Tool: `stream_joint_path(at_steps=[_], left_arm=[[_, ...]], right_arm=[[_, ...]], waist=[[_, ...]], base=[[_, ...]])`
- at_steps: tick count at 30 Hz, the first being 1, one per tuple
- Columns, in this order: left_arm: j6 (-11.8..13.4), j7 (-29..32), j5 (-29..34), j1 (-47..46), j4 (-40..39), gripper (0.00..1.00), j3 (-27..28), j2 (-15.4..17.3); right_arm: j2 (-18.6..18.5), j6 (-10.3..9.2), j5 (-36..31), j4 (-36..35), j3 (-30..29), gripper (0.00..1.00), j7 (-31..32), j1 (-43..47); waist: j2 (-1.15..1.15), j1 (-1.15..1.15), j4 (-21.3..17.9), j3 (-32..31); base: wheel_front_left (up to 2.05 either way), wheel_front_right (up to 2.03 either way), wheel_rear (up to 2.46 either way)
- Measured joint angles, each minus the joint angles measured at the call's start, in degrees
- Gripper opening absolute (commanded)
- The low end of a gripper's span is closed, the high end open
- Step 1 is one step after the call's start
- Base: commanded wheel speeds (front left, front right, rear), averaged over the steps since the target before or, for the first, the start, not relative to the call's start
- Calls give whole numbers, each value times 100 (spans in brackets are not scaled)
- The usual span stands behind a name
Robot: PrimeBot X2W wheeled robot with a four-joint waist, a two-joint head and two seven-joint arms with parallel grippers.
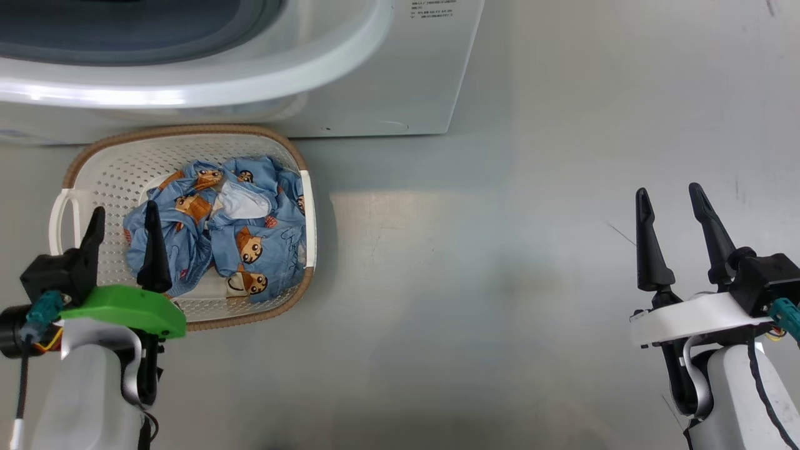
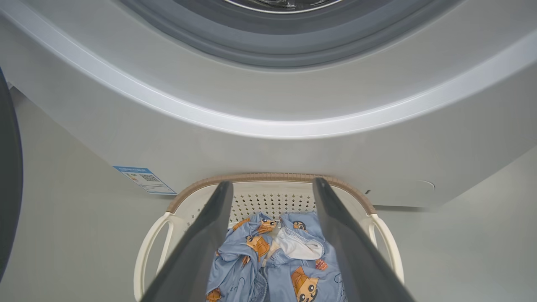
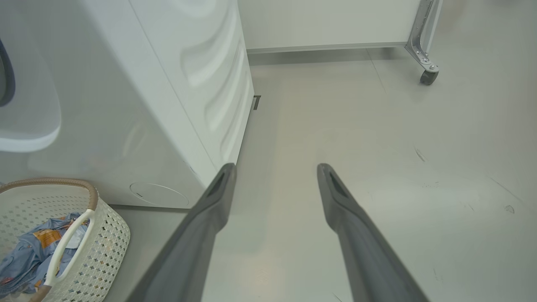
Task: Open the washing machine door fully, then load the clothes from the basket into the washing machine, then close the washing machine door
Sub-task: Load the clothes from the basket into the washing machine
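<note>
The white washing machine stands at the top of the head view, its grey gasket uncovered. A dark curved rim at the left of the left wrist view is the washing machine door, swung aside. In front of the machine, on the floor, sits the cream basket holding the light blue clothes. My left gripper hovers open over the basket's left part; in its wrist view the clothes lie between its fingers, below them. My right gripper is open over bare floor at the right.
Grey floor stretches to the right of the basket and machine. The right wrist view has the machine's side panel, the basket at lower left, and a white cabinet on a caster wheel farther back. A blue sticker sits low on the machine's front.
</note>
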Motion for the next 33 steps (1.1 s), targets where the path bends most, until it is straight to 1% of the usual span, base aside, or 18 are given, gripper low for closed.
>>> stream_joint_path(at_steps=[9,15,22,26,33], left_arm=[[-5,278,-49,-747,528,100,105,420],[-7,481,-51,-925,973,100,116,556],[-9,675,-49,-1102,1394,100,107,826],[-51,806,-29,-1293,1526,100,58,1015],[-51,1060,12,-1517,1868,100,-11,1187]], right_arm=[[16,0,-7,-81,94,100,0,-427],[29,0,-38,-88,119,100,0,-612],[62,0,-40,-91,166,100,0,-749],[81,0,-40,-114,224,100,0,-845],[132,0,-38,-116,293,100,0,-903]], waist=[[0,0,-100,804],[0,1,-207,1220],[0,0,-365,1593],[0,0,-465,1780],[0,0,-651,2071]], base=[[0,0,0],[0,0,0],[0,0,0],[0,0,0],[0,0,0]])
